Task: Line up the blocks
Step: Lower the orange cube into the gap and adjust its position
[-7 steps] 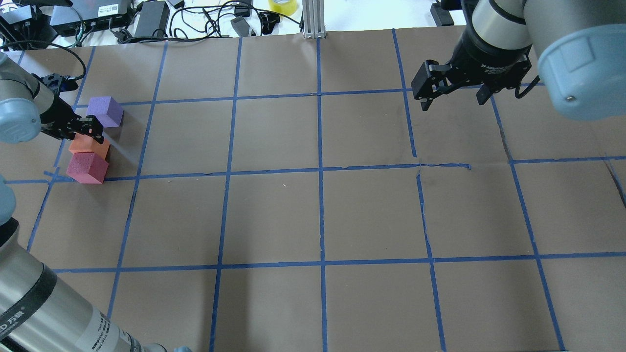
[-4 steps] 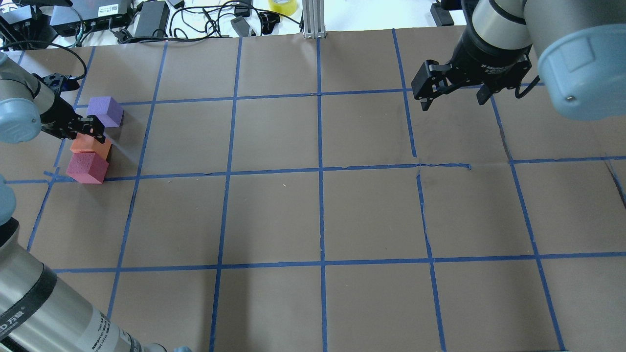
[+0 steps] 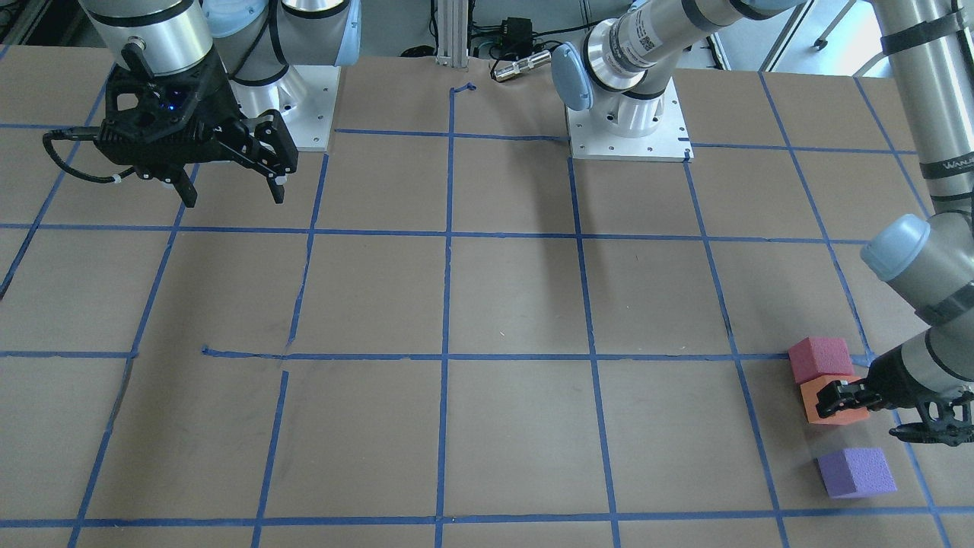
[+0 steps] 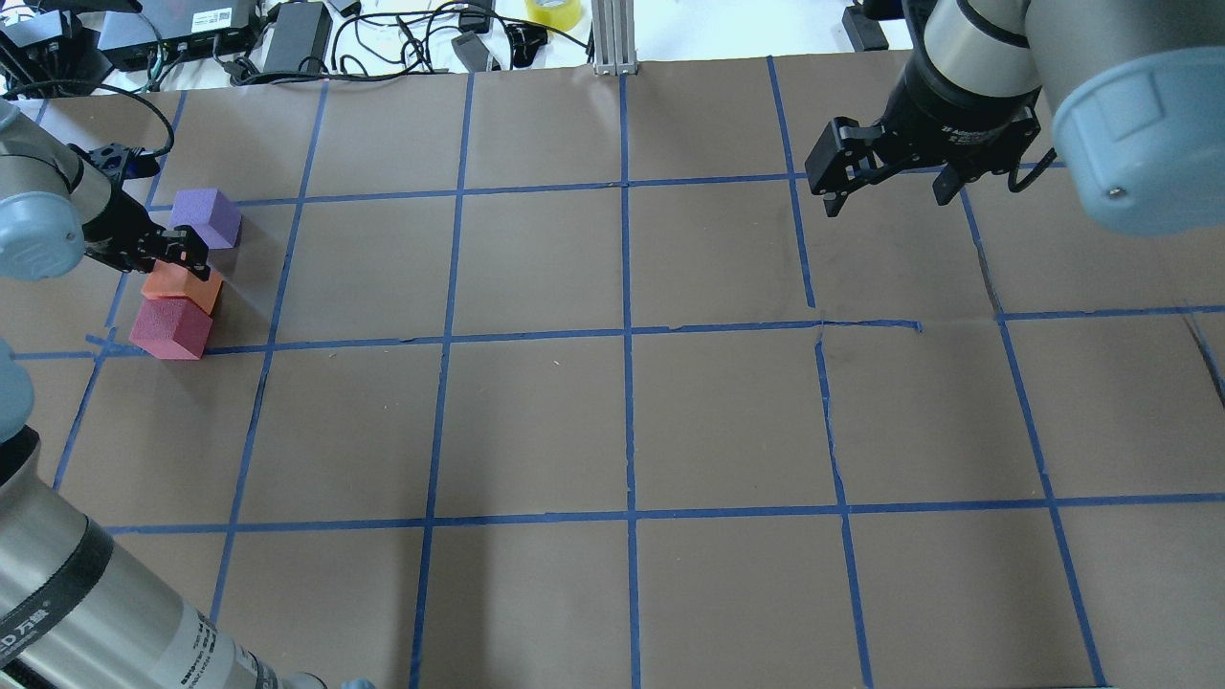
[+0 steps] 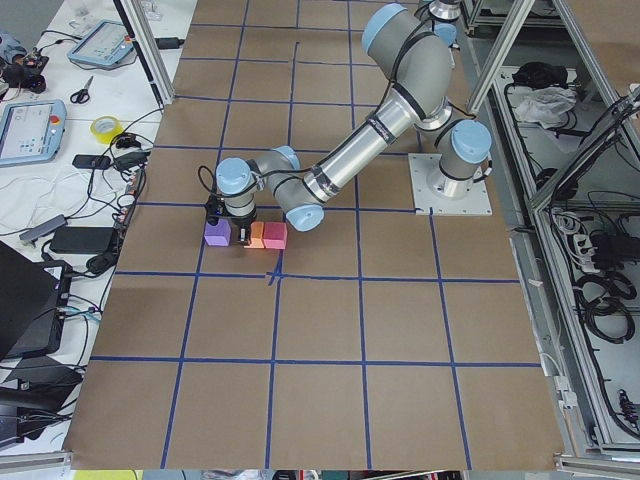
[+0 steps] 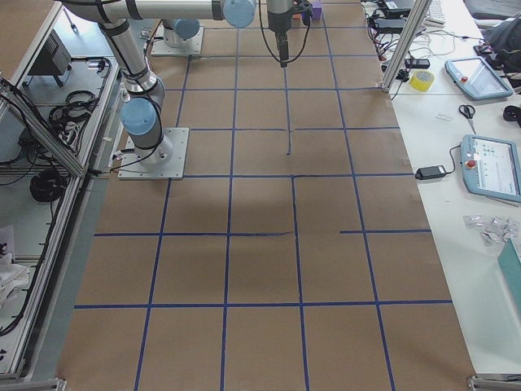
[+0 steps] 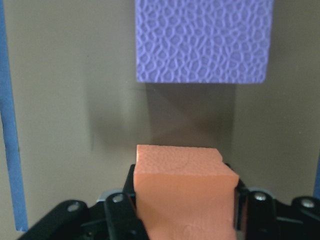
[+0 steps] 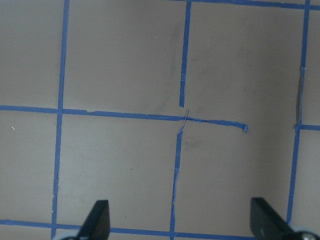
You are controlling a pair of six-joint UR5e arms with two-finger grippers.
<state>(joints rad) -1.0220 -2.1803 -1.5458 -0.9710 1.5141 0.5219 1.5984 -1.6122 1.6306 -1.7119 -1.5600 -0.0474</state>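
Orange block (image 7: pixel 181 172), in left hand (image 7: pixel 183 202) (gripped)

1. The purple block (image 7: pixel 202 40), at the top of the left wrist frame, shows a pebbled cell pattern.
2. The orange block (image 7: pixel 182 175) below it is plain matte orange.
3. The reddish-pink block (image 4: pixel 170 328), at the overhead frame's left edge, is dull rose.
4. The table (image 4: pixel 536 421) is brown, gridded with blue tape (image 4: pixel 629 383).
5. The left gripper (image 7: pixel 184 200) and right gripper (image 4: pixel 885 203) are black.
6. A tape roll (image 4: pixel 553 11) at the overhead frame's top edge is yellow.
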